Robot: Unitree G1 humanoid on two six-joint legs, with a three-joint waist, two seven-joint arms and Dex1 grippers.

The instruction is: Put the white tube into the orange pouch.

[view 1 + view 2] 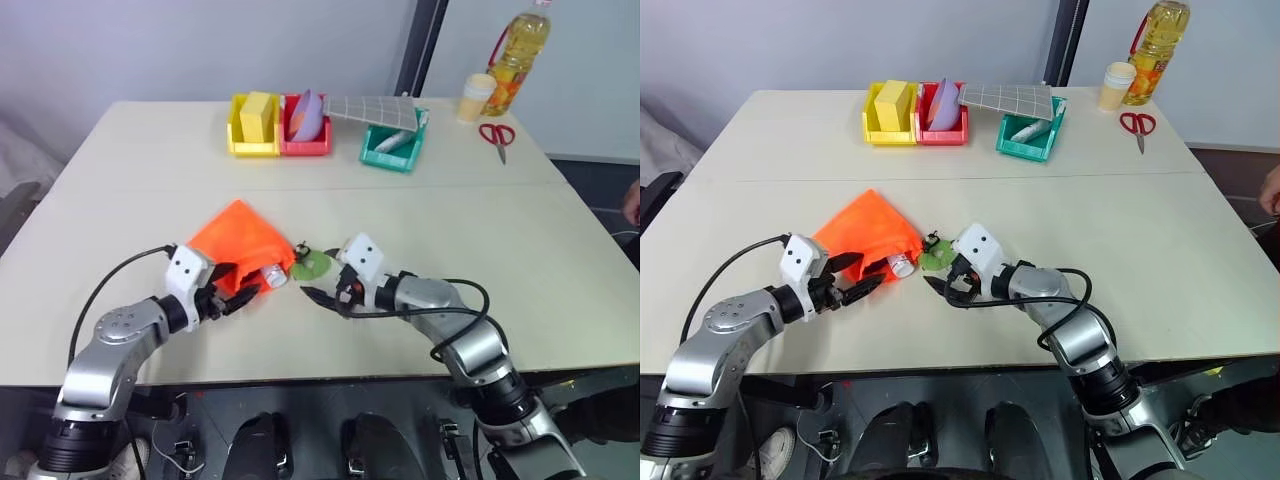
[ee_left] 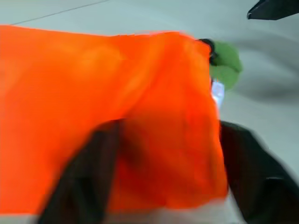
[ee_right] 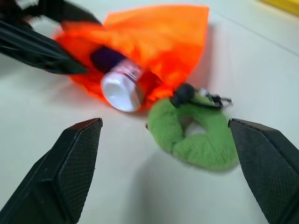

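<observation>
two pale tabletop (image 1: 150,200) panels meet along a thin seam, in front of a grey wall with a dark post. at the far edge stand a yellow bin (image 1: 254,125), a red bin (image 1: 306,125) and a green bin (image 1: 393,146), with a grey checked sheet (image 1: 368,108) lying across the red and green ones. further to the right are an oil bottle (image 1: 518,55), a cream cup (image 1: 478,97) and red scissors (image 1: 497,138).

the orange pouch (image 1: 240,243) lies flat on the near part of the tabletop. the white tube (image 3: 120,87) is inside its mouth, only the white cap end sticking out toward the right hand. a green tag (image 3: 198,138) on a black cord (image 3: 183,94) lies just beside the opening.

the left hand (image 1: 852,279) has its black fingers wide apart at the near edge of the pouch; in the left wrist view the fabric lies over and between them, and i cannot tell if they touch it. the right hand (image 1: 325,296) is also wide, holding nothing, near the tag and a little apart from the tube, its fingers (image 3: 70,158) pointing to the pouch mouth.
</observation>
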